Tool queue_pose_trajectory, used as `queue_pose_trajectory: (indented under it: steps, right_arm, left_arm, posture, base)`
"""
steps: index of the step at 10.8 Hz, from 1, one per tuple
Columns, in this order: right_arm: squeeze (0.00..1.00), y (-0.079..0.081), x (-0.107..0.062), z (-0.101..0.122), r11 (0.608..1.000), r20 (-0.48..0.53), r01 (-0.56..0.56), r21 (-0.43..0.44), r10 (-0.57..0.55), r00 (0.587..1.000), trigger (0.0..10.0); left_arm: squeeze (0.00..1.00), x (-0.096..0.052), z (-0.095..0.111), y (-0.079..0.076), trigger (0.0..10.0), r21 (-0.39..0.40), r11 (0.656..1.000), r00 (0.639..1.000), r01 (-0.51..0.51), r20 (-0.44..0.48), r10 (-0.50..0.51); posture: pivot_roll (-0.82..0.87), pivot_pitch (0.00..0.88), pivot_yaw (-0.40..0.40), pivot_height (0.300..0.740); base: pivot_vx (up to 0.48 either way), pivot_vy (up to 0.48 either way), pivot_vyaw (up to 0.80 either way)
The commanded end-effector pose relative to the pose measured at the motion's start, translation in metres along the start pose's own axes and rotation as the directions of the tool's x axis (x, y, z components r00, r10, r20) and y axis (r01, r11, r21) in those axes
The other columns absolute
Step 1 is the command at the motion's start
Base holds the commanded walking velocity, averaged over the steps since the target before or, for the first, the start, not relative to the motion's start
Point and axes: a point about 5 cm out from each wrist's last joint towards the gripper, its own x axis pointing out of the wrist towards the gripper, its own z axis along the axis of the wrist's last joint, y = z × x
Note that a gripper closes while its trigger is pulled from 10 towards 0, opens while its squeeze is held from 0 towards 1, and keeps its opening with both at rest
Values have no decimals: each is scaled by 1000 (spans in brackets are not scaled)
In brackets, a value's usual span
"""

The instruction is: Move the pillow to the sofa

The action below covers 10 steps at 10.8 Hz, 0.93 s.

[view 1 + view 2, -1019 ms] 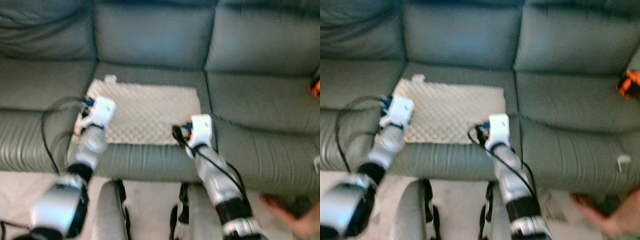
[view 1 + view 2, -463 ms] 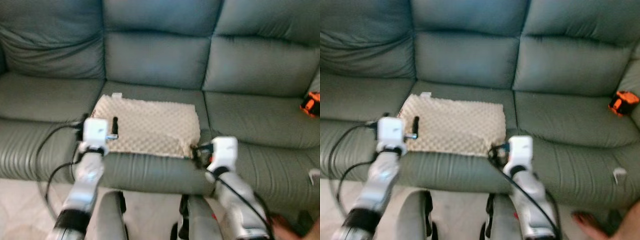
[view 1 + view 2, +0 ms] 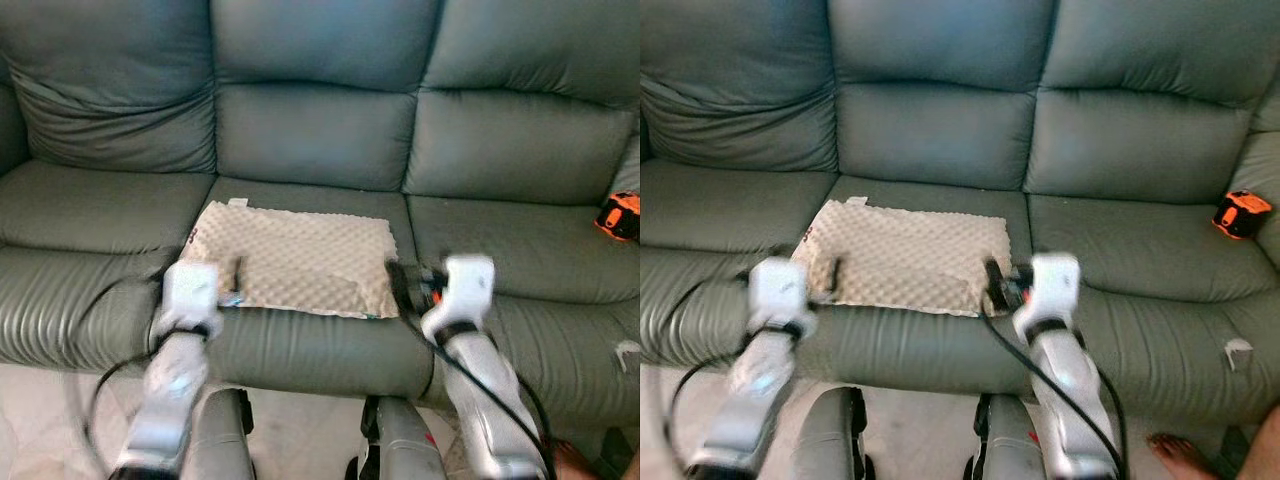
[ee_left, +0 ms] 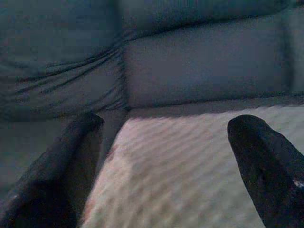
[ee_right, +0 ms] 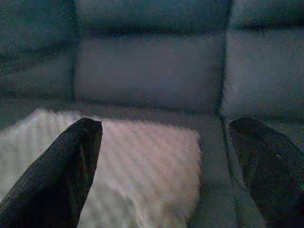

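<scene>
A flat beige bumpy pillow [image 3: 295, 258] lies on the middle seat of the grey-green sofa [image 3: 320, 120], near the front edge. My left gripper [image 3: 232, 275] hovers at the pillow's front left corner, fingers apart and holding nothing. My right gripper [image 3: 398, 283] is at the pillow's front right corner, also open and empty. In the left wrist view the pillow [image 4: 190, 166] lies ahead between the spread fingers [image 4: 266, 166]. The right wrist view shows the pillow [image 5: 147, 166] past its two spread fingers [image 5: 61, 171].
An orange and black object [image 3: 622, 215] rests on the right seat cushion. A small white thing [image 3: 627, 350] sits at the sofa's front right edge. A person's foot [image 3: 1185, 455] stands on the pale floor at the lower right. My two legs [image 3: 225, 440] are close to the sofa front.
The view has tilted up and backed off, showing more of the sofa back. Both grippers have drawn back off the pillow to its front corners; the pillow stays flat on the seat.
</scene>
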Motion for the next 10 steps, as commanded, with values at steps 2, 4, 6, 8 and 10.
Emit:
queue_pose_trajectory:
  steps: [2, 4, 6, 8, 10]
  right_arm:
    - [0, 4, 9, 2, 999, 7, -13, 30, 13, 1000, 10000]
    - [0, 10, 15, 4, 999, 20, -42, 29, 42, 999, 10000]
    - [0, 9, 19, 6, 999, 24, -44, 32, 43, 999, 10000]
    - [0, 6, 20, 7, 999, 29, -26, 36, 25, 999, 10000]
    - [0, 8, 20, 5, 999, 23, -27, 35, 26, 999, 10000]
  left_arm:
    - [0, 4, 9, -2, 10000, -19, 1000, 1000, 18, -2, -18]
    - [0, 12, 12, -5, 10000, -35, 999, 1000, 15, -3, -15]
    - [0, 12, 11, -8, 10000, -53, 999, 1000, 11, -25, -12]
    - [0, 14, 11, -8, 10000, -48, 999, 999, 8, -34, -10]
    - [0, 15, 9, -8, 10000, -42, 999, 999, 8, -50, -10]
  posture:
    - [-16, 0, -31, 647]
    - [-21, 0, -33, 677]
    - [-25, 0, -29, 712]
    - [-28, 0, -25, 740]
    - [-29, 0, -25, 740]
  base:
    - [0, 0, 0]
    - [0, 0, 0]
    - [0, 0, 0]
    - [0, 0, 0]
    - [0, 0, 0]
